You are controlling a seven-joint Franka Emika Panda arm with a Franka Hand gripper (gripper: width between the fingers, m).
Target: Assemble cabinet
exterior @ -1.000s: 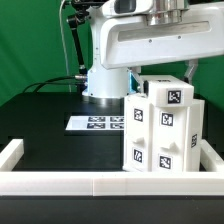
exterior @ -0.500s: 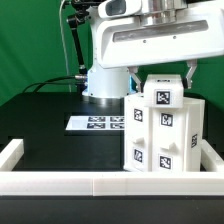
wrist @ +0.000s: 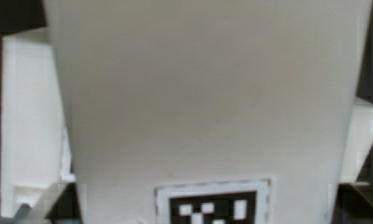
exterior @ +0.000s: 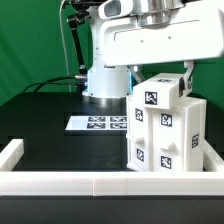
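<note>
The cabinet is a tall white box with black-and-white tags, standing on the black table at the exterior view's right. A narrower upper section with several tags rises from its top. My gripper comes down from above. One finger is on each side of that upper section, and the jaws are shut on it. In the wrist view a flat white face of the cabinet fills the picture, with a tag near the edge. The fingertips show at the bottom left and right there.
The marker board lies flat behind the cabinet, toward the exterior view's left. A low white rail runs along the table's front, with a corner piece at the left. The arm's base stands at the back.
The cabinet's upper section has turned with my gripper. Its front tag swung toward the exterior view's left, and the body's left edge shifted slightly right.
</note>
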